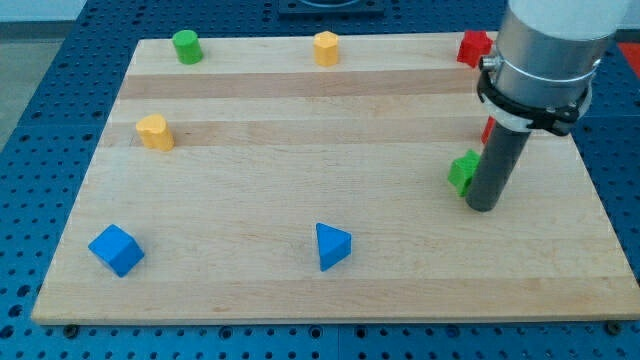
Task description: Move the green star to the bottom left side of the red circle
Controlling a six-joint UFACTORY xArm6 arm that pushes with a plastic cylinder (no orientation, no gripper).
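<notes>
The green star [462, 171] lies at the view's right side of the wooden board, partly hidden by the rod. My tip [482, 207] rests on the board just to the right of and slightly below the star, touching or almost touching it. A sliver of a red block [487, 130], probably the red circle, shows just above the star; the arm hides most of it, so I cannot tell its shape. Another red block [472, 47] sits at the top right, partly hidden by the arm.
A green cylinder [186, 46] and a yellow-orange hexagon [326, 48] sit along the top edge. A yellow heart-like block [154, 131] is at the left. A blue cube [116, 249] and a blue triangle [332, 246] lie near the bottom. The board [300, 140] extends well to the right of my tip.
</notes>
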